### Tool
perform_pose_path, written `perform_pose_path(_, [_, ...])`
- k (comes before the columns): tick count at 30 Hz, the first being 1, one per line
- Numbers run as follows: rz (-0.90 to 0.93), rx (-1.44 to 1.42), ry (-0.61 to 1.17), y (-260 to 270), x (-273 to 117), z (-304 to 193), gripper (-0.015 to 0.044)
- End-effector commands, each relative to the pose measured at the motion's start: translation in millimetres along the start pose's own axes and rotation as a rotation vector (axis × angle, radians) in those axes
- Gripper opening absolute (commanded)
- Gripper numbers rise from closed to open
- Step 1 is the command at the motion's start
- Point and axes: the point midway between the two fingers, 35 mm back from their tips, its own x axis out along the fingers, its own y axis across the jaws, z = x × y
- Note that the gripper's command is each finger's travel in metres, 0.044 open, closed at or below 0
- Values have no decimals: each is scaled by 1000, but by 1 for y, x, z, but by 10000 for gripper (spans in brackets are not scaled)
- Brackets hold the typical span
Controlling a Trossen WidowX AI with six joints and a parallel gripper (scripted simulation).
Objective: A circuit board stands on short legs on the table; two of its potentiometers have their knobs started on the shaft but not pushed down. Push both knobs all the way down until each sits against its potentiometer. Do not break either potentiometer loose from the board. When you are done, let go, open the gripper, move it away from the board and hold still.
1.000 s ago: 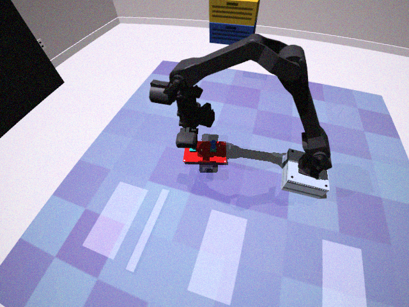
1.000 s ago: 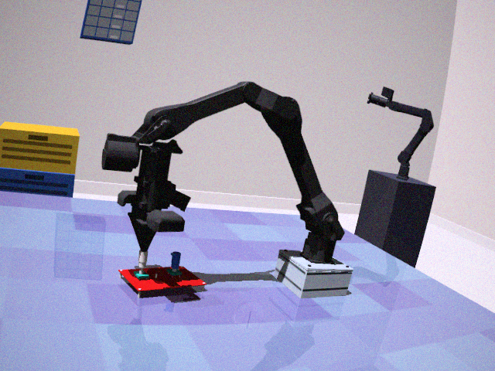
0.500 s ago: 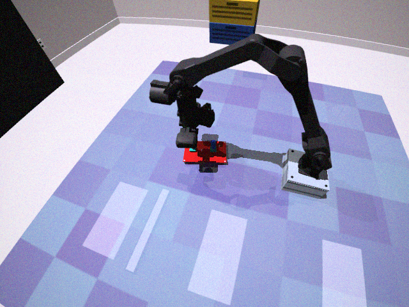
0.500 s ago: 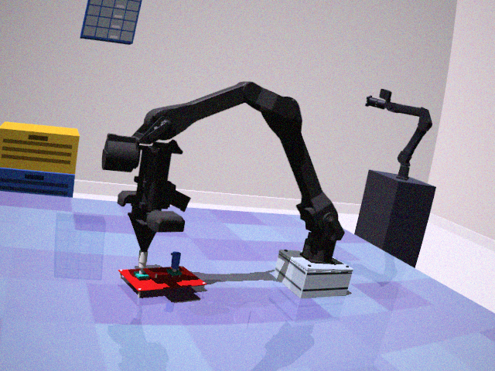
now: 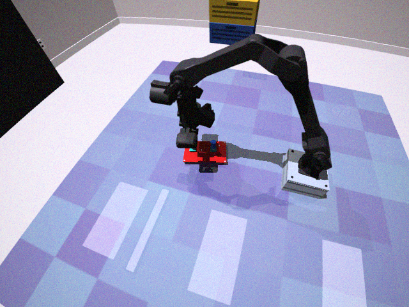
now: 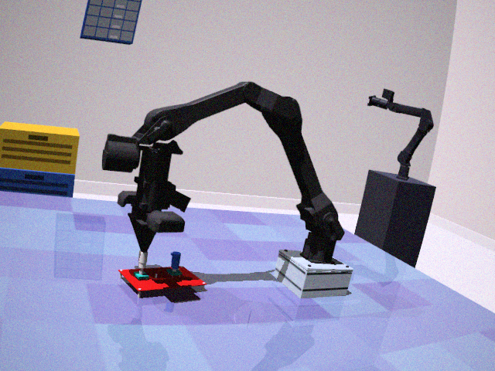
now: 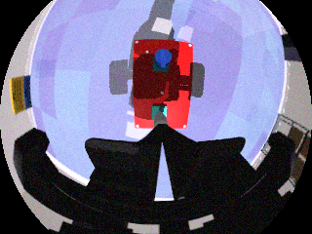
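The clenched, empty gripper point(image 6: 145, 250) point(image 7: 162, 128) presses, it seems, on the white knob point(image 6: 142, 260) point(image 7: 159, 118) over the red circuit board point(image 5: 205, 159) point(image 6: 148, 284) point(image 7: 182, 109) on the table point(image 5: 211, 194) point(image 6: 240, 331) point(image 7: 68, 88); straight, gentle downward force should seat it before the blue knob point(image 5: 213, 144) point(image 6: 175, 259) point(image 7: 163, 58).

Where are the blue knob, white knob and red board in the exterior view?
blue knob point(image 6: 175, 260): exterior view, shaft side
white knob point(image 6: 142, 260): exterior view, side
red board point(image 6: 145, 284): exterior view, top face

Yellow crate point(image 5: 234, 12) point(image 6: 39, 148) stacked on blue crate point(image 5: 231, 32) point(image 6: 36, 182). In exterior view: second arm point(image 6: 415, 139) atop dark pedestal point(image 6: 391, 216), blue-framed grid panel point(image 6: 110, 19) on wall.
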Motion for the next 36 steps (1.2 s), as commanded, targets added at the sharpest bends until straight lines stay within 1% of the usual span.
perform_pose_path(1, [4,1,0,1,3,0,0])
perform_pose_path(36, [4,1,0,1,10,0,0])
